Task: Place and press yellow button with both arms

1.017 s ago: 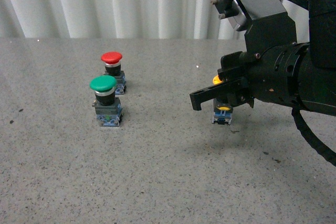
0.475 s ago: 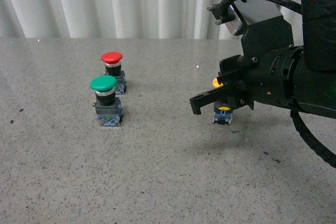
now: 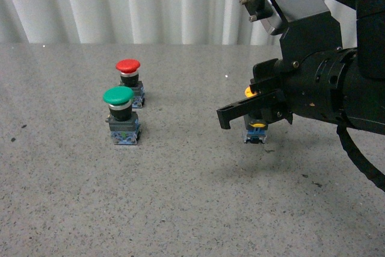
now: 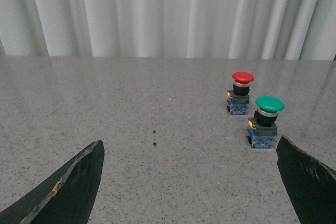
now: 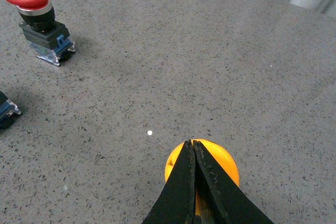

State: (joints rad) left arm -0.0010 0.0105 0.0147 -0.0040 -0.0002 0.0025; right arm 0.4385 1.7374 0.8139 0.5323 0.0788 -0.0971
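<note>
The yellow button (image 3: 255, 133) stands upright on the table at the right, mostly hidden behind my right gripper (image 3: 224, 117); only an edge of its cap (image 3: 248, 92), its yellow tab and its blue-grey base show. In the right wrist view the shut right gripper (image 5: 190, 142) lies directly over the round yellow cap (image 5: 224, 162), fingers pressed together with nothing between them. I cannot tell if they touch the cap. My left gripper (image 4: 189, 141) is open and empty, well above bare table; its fingers (image 4: 73, 187) frame the view. The left arm is outside the front view.
A green-capped switch (image 3: 122, 115) and a red-capped switch (image 3: 130, 82) stand close together on the grey speckled table (image 3: 180, 197) at the left. In the left wrist view they are the green-capped switch (image 4: 266, 121) and the red-capped switch (image 4: 240, 93). A white curtain (image 3: 150, 4) backs the table.
The right arm shifted slightly left and back again. Its shut fingers stay over the yellow button, and the switches have not moved.
</note>
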